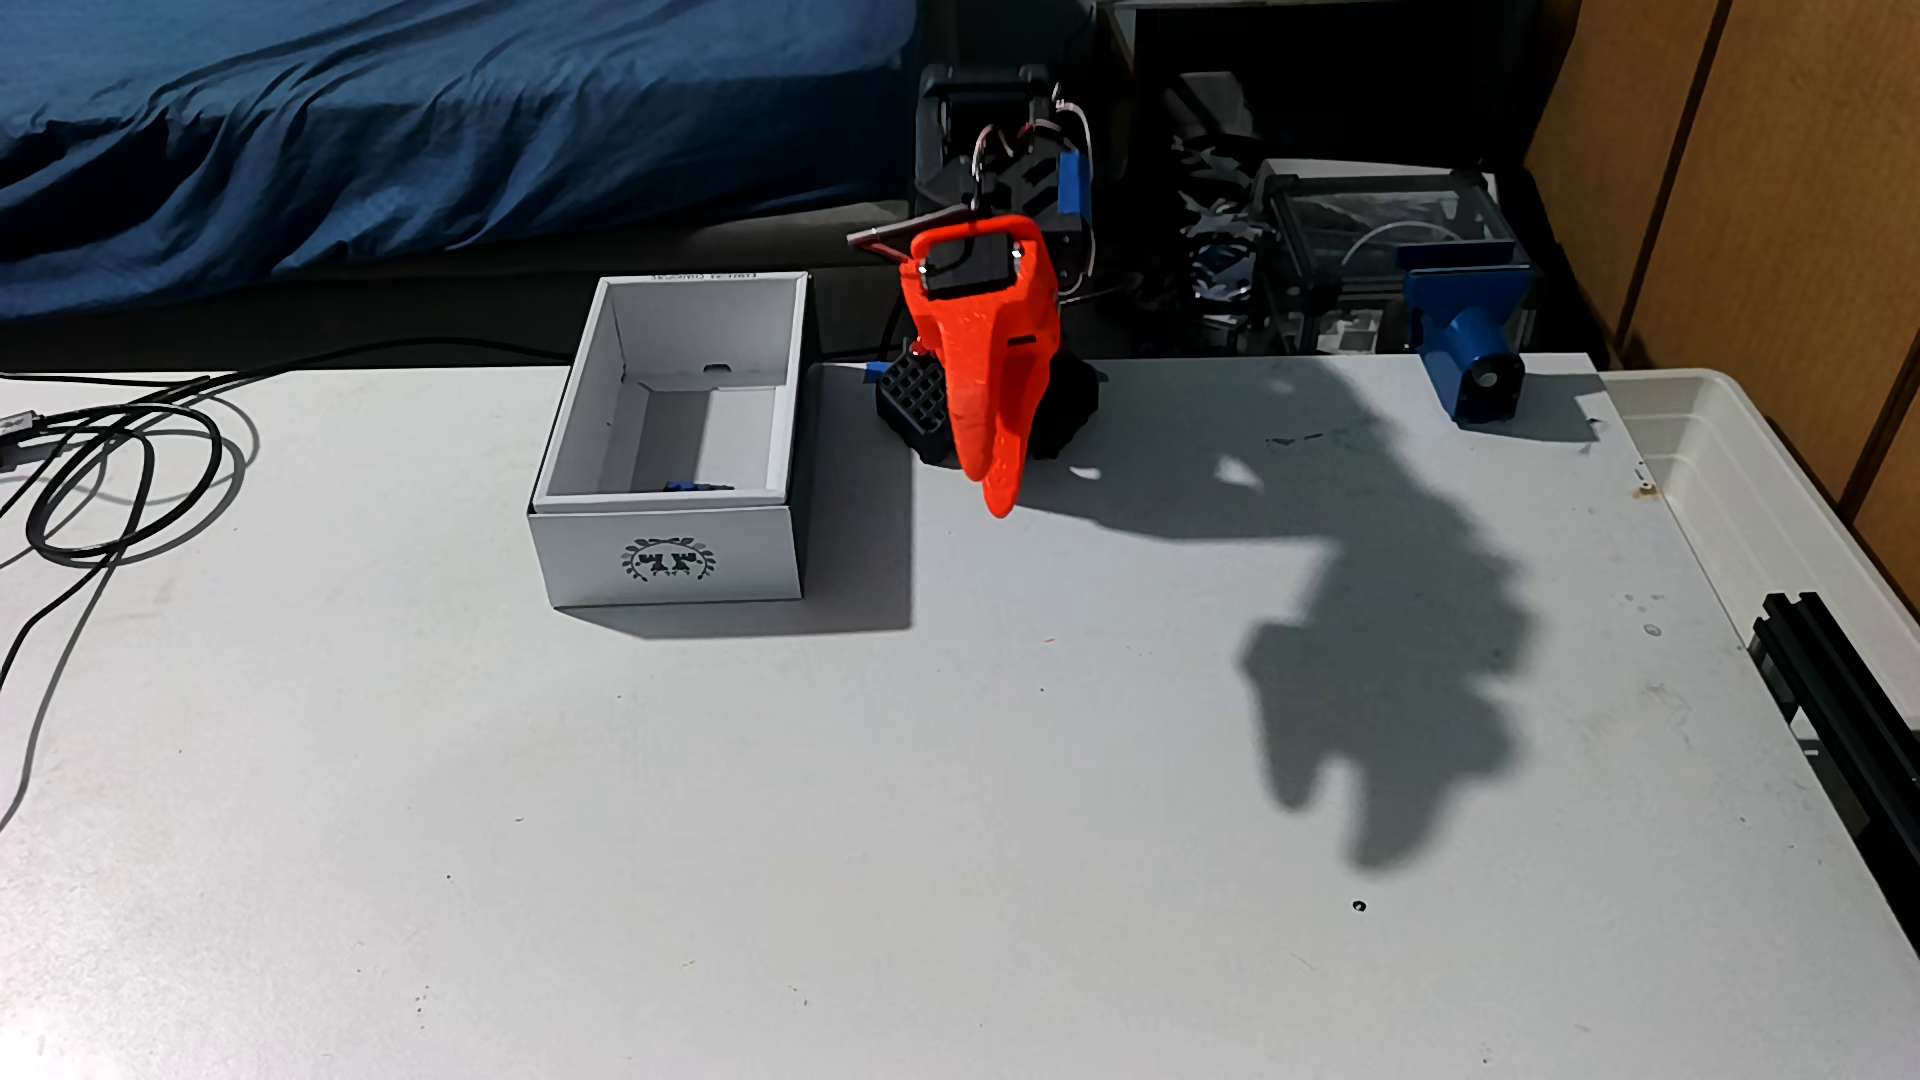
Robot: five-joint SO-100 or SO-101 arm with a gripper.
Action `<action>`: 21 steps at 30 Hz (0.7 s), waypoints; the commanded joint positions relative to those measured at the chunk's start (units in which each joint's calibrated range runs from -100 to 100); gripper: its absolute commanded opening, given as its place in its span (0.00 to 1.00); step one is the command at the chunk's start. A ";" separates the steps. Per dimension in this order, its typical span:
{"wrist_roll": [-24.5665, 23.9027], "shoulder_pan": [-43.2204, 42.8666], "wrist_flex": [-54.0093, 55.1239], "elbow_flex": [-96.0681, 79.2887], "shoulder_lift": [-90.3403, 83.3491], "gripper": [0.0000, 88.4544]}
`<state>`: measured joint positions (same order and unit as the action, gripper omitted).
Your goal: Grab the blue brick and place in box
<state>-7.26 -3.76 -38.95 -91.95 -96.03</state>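
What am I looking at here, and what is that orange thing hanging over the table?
The orange thing is the gripper of a small robot arm, its two-fingered hand, pointing down with its fingers partly open and holding nothing. One camera stands still across the table, facing the arm. To the arm's left in this view sits an open white box with a wreath emblem on its front. A little blue brick peeks over the front wall, already inside. Black cables lie at the left edge, a blue printed mount at the far right.
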 commanded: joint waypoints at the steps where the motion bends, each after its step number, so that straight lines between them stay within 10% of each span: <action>1: 2.76 -0.62 0.91 -2.19 -3.97 0.18; 21: 9.34 -5.23 -4.35 -7.51 -3.97 0.09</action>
<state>2.11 -8.71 -43.00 -99.55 -99.41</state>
